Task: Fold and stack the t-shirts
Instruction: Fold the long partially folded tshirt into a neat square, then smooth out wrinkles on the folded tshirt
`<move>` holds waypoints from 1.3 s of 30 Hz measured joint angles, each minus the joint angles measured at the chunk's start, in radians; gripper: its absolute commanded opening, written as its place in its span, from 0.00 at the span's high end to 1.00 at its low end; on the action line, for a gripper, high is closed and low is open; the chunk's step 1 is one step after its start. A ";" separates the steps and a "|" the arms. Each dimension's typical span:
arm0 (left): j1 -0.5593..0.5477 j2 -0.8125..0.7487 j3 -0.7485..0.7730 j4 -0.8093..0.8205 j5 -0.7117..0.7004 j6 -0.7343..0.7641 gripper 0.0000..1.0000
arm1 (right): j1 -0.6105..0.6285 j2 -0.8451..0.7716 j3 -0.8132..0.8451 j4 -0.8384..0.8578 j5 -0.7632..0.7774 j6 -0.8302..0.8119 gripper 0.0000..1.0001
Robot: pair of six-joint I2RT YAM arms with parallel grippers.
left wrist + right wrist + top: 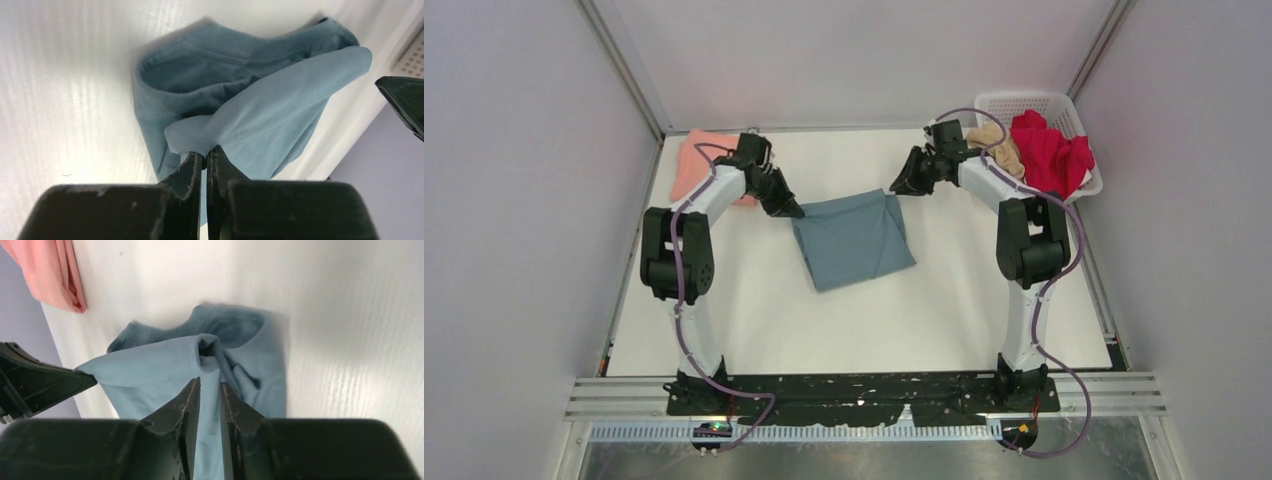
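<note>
The slate-blue t-shirt point(852, 242) lies folded in the middle of the table. My left gripper point(792, 208) is shut on its far left corner and lifts a flap of the cloth, as the left wrist view shows point(205, 149). My right gripper point(902, 186) is at the far right corner; its jaws point(210, 382) stand a narrow gap apart above the blue cloth point(150, 370), with nothing pinched between the tips. The salmon-pink shirt point(699, 160) lies folded at the back left. The red shirt point(1052, 150) and the beige shirt point(1002, 145) lie in the basket.
The white lattice basket point(1029, 100) stands at the back right corner, beside the right arm. Walls close in the table on the left, back and right. The pink shirt shows at the upper left of the right wrist view point(50, 270).
</note>
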 measured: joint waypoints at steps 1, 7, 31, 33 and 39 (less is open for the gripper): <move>0.004 0.007 0.003 -0.002 -0.013 0.000 0.72 | -0.003 0.013 0.006 0.012 0.004 0.003 0.61; 0.034 0.054 0.088 -0.034 -0.030 0.011 0.00 | -0.019 0.095 0.100 0.029 0.002 -0.014 0.33; -0.259 -0.161 -0.357 0.171 0.315 0.087 0.00 | 0.048 -0.243 -0.499 0.231 -0.308 -0.026 0.05; -0.225 -0.144 -0.389 0.184 0.309 0.087 0.00 | 0.030 -0.219 -0.512 0.237 -0.283 -0.019 0.05; -0.117 -0.145 -0.489 0.205 0.343 0.084 0.00 | -0.040 -0.213 -0.574 0.245 -0.252 -0.007 0.05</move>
